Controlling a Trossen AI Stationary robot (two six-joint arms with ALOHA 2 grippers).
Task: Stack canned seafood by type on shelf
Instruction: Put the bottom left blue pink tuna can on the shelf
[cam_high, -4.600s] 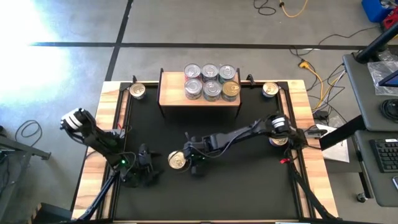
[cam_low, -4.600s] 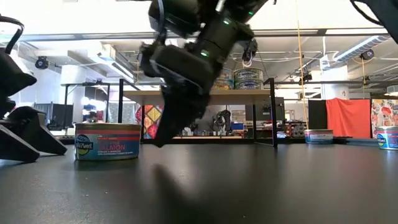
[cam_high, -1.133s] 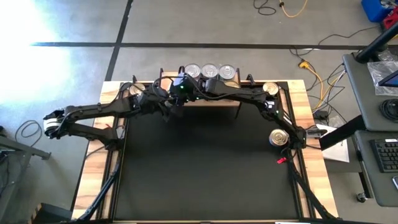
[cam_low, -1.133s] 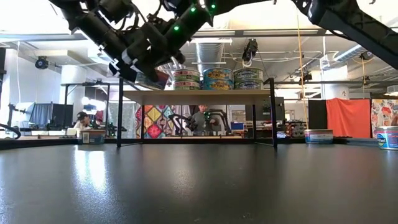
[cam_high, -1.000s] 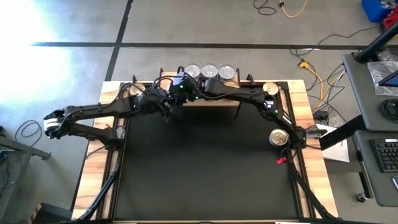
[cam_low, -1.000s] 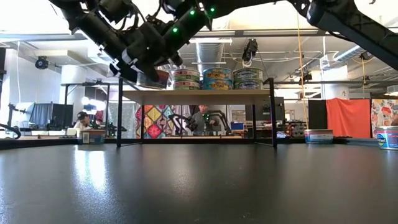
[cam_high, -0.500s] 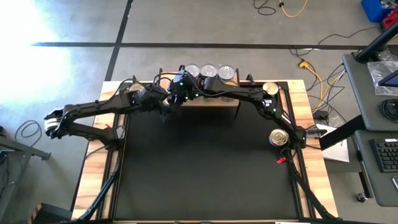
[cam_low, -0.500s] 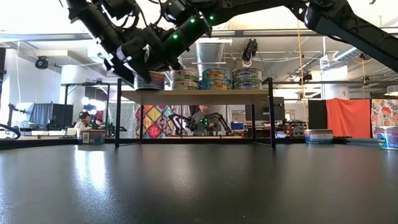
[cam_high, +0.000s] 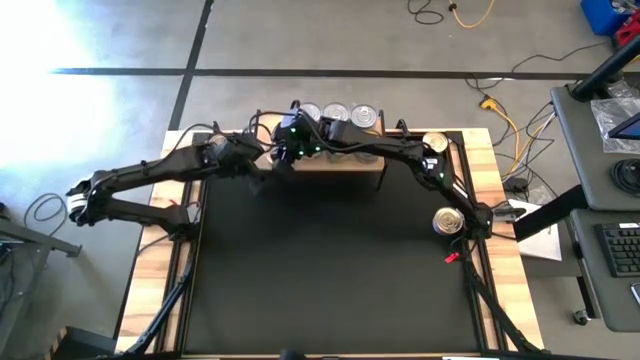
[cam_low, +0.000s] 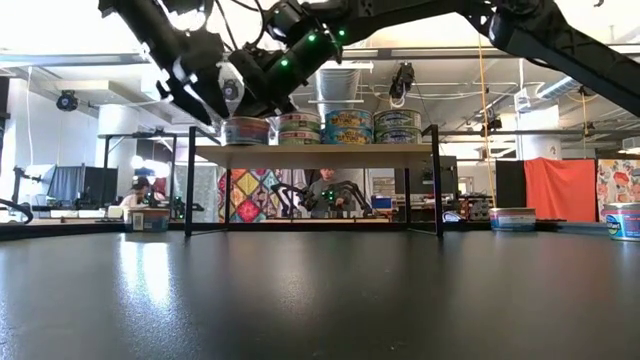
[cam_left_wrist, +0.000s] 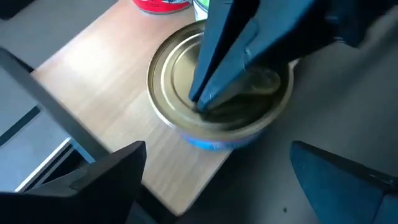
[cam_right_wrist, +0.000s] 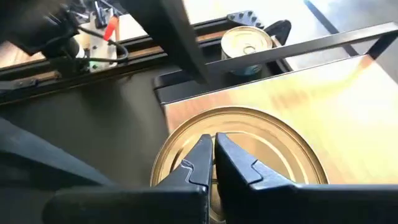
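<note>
1. Black matting covers the table (cam_high: 330, 270), which has wooden planks along its edges; behind it in the low view lies an open workshop with a seated person far off.
2. At the far edge stands the shelf (cam_high: 375, 161), a light-wood board on thin black legs.
3. A gold can (cam_left_wrist: 217, 99) sits on the shelf's left end, close to the board's front edge in the left wrist view.
4. Right gripper (cam_right_wrist: 213, 157) has its fingers pressed together, tips down on the gold can's lid.
5. Left gripper (cam_left_wrist: 217, 180) is spread wide, one finger to each side of that can, holding nothing; it hangs just beside the shelf's left end.
6. Risk, as I judge it: the can is near the edge, so a sideways drag from the right tips could slide it off the board.
7. A second risk: the two arms are crowded together over one corner, and either could knock the other or nudge the neighbouring cans when it pulls away.
8. Count on the shelf, from the low view: four stacks in a row (cam_low: 325, 127), some appearing two high; the exact total is hard to tell.
9. Count off the shelf: one can at the far-left corner (cam_right_wrist: 247, 42), one at the far-right corner (cam_high: 434, 143), one by the right edge (cam_high: 447, 220).
10. Those three loose cans suggest the sorting is well along but unfinished.
</note>
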